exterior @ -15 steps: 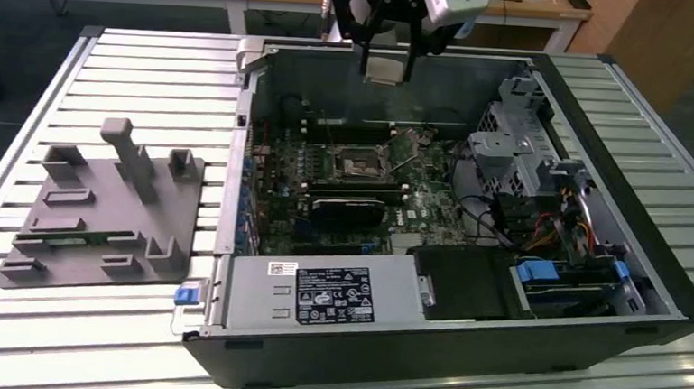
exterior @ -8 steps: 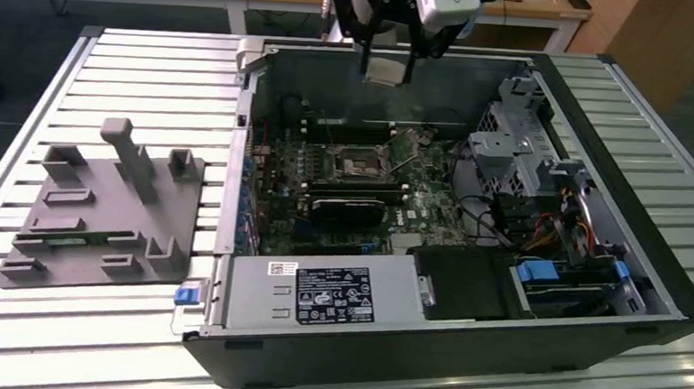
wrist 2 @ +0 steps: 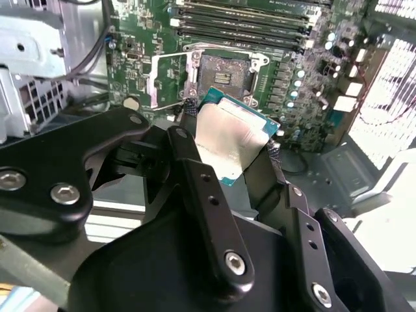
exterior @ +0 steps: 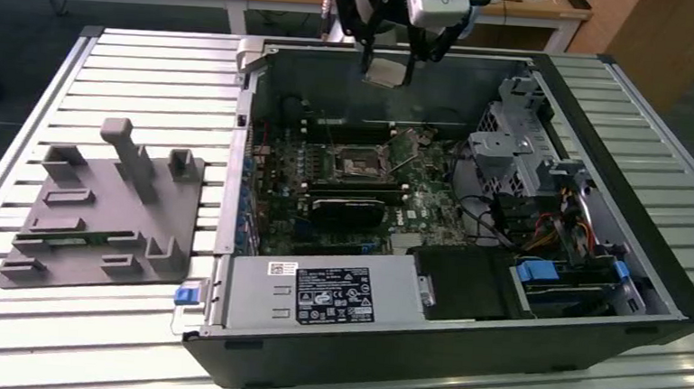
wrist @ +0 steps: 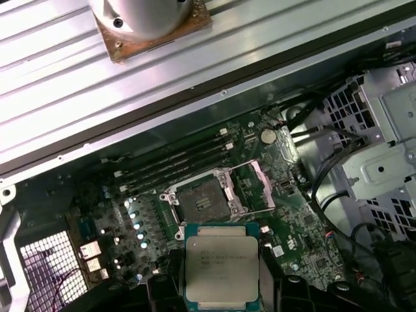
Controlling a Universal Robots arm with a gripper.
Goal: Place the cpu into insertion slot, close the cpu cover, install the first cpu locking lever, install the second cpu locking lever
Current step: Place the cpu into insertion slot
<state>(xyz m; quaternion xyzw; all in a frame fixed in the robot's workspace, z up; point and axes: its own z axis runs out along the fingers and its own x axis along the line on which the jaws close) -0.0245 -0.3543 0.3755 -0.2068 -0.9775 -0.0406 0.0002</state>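
Observation:
My gripper hangs above the far side of the open computer case, shut on the cpu. In both wrist views the cpu is a flat square chip with a silvery top and a green edge, clamped by its sides between the black fingers. Below it on the green board lies the insertion slot, dark and bare inside. The cpu cover, a thin metal frame, stands swung open beside the slot. The cpu is well above the slot and not touching it.
Memory slots run along one side of the slot. A metal drive cage with cables fills the case toward the exterior view's right, and a power supply sits at the front. A grey pegged fixture lies on the slatted table at the exterior view's left.

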